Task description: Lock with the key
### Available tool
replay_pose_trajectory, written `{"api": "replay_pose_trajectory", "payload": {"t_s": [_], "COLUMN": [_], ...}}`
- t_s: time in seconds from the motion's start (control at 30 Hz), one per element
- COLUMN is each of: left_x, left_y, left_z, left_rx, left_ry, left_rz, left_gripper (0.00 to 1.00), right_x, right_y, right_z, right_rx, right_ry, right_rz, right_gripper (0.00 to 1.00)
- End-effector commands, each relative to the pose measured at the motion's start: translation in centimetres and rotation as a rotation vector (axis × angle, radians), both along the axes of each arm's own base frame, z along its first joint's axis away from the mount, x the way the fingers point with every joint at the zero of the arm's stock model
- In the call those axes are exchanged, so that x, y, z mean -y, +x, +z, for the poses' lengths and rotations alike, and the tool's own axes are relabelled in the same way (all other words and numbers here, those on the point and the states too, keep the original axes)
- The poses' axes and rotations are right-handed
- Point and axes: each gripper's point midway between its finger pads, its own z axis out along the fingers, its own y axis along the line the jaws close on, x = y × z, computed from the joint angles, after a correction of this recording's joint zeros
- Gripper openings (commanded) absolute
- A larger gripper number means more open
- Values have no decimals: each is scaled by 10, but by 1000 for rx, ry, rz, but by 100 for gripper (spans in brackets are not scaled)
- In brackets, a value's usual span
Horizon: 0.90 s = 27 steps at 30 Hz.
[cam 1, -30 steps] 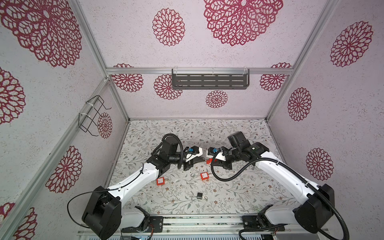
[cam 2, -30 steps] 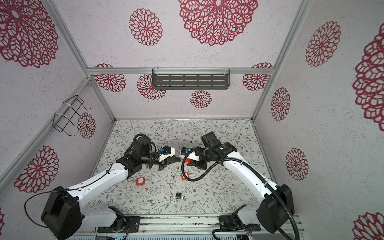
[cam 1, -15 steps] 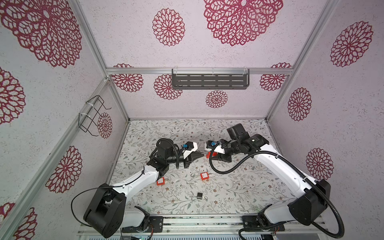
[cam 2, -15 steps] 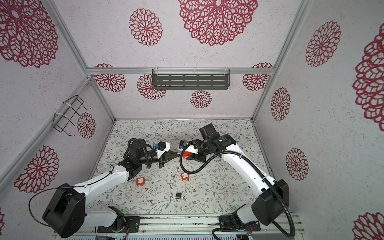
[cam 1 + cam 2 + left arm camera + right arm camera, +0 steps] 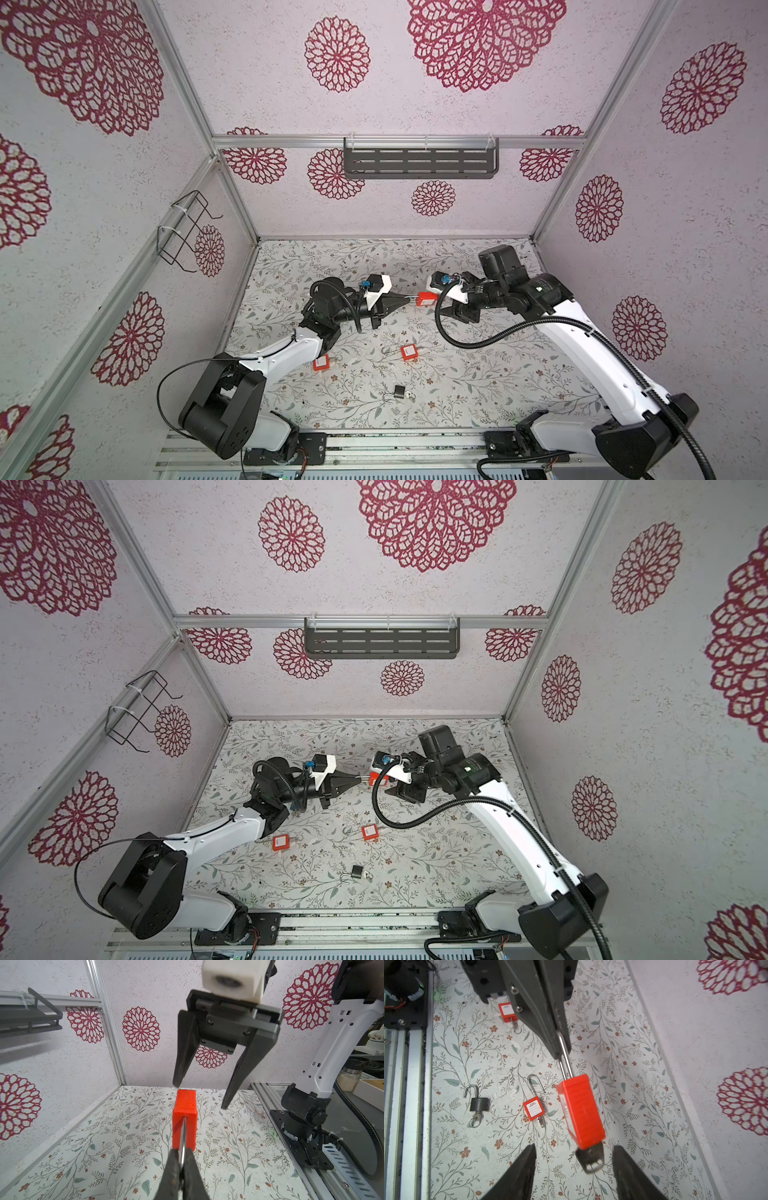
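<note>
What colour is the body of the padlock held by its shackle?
Orange-red; the padlock shows best in the right wrist view.

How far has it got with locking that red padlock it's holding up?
Done so far: the red padlock is off the table, its shackle pinched in the left jaws, with a key in its base. In hand: the right jaws stand open either side of that key, not gripping. Left: the black padlock on the table lies open.

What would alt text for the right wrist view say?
The left gripper holds a red padlock aloft by its shackle, the key untouched inside the open right gripper. A black padlock and two red padlocks lie on the table.
</note>
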Motion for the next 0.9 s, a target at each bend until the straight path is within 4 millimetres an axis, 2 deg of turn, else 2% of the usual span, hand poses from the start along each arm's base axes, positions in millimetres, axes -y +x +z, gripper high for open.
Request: {"api": "replay_pose_trajectory", "payload": {"t_s": [0.0, 0.1, 0.23, 0.43, 0.7, 0.87], "left_x": [0, 1, 1, 4, 6, 11], "left_y": [-1, -2, -3, -9, -12, -16], "left_z": [15, 14, 16, 14, 17, 11], "left_rx": [43, 46, 48, 51, 60, 59], "left_ry": [-30, -21, -20, -6, -3, 17], "left_rz": [-26, -35, -43, -62, -72, -92], "left_gripper": [0, 0, 0, 0, 0, 0], "right_x": [16, 26, 27, 11, 1, -2], "right_y": [-6, -7, -5, 2, -10, -9], "right_z": [3, -13, -34, -31, -35, -35], "right_rx": [-39, -101, -191, -243, -326, -334], "right_ry": [43, 35, -21, 2, 42, 57], "right_rz": [-68, -92, -80, -8, 58, 65], "right_gripper": [60, 55, 50, 43, 36, 34]}}
